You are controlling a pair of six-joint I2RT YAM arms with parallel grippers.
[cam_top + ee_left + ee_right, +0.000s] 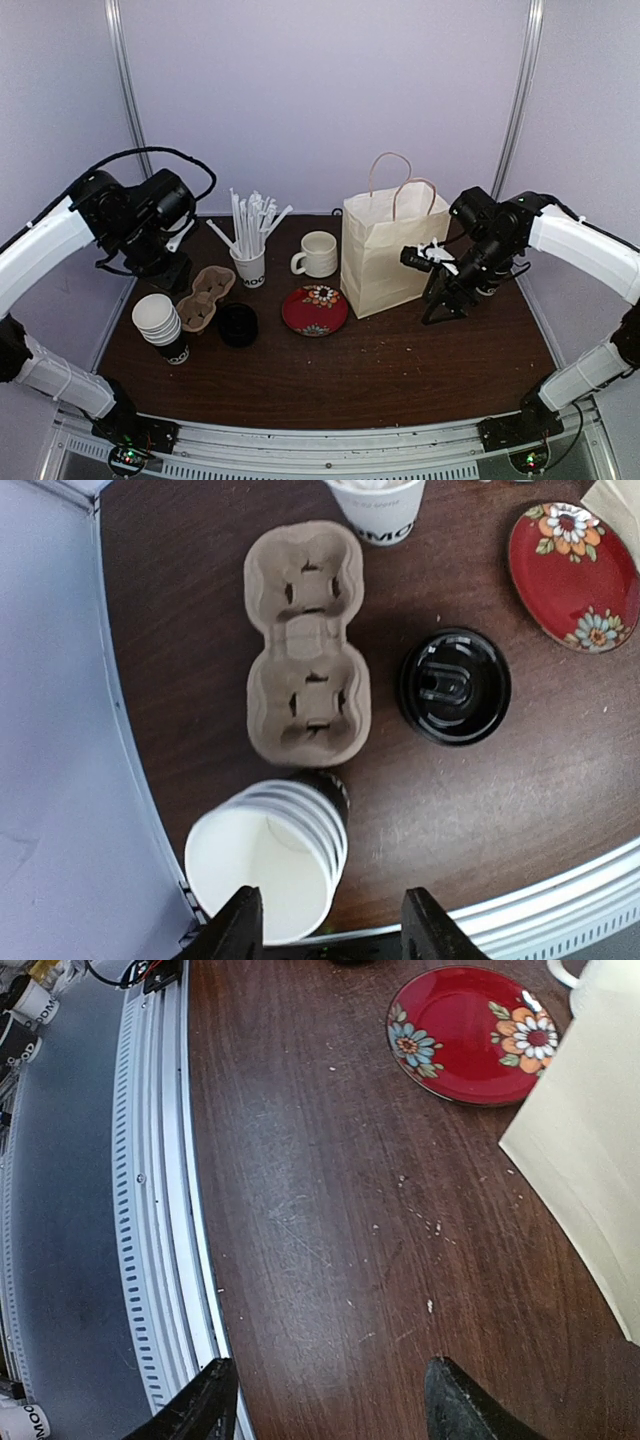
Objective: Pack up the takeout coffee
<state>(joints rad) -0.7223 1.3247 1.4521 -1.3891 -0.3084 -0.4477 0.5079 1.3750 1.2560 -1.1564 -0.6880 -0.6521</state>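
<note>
1. Status: left gripper hangs high over the nested stack of black paper cups with white insides, which stands upright at the near-left edge of the worktop. Its jaws are part-spread and hold nothing. Across the worktop, right gripper is likewise spread and empty over bare wood, near the cream paper bag.
2. Risk: the stack is round and stands upright, so an off-centre pinch likely tips it over or crushes the thin rims.
3. Risk: the cups are nested, so lifting one may drag the others along.
4. Risk: black plastic lid sits apart, beside the brown pulp two-cup carrier. Cups packed unlidded would leave the task incomplete.
5. Risk: the bag stands unsupported, so a push during insertion may tip it toward the red floral plate.
</note>
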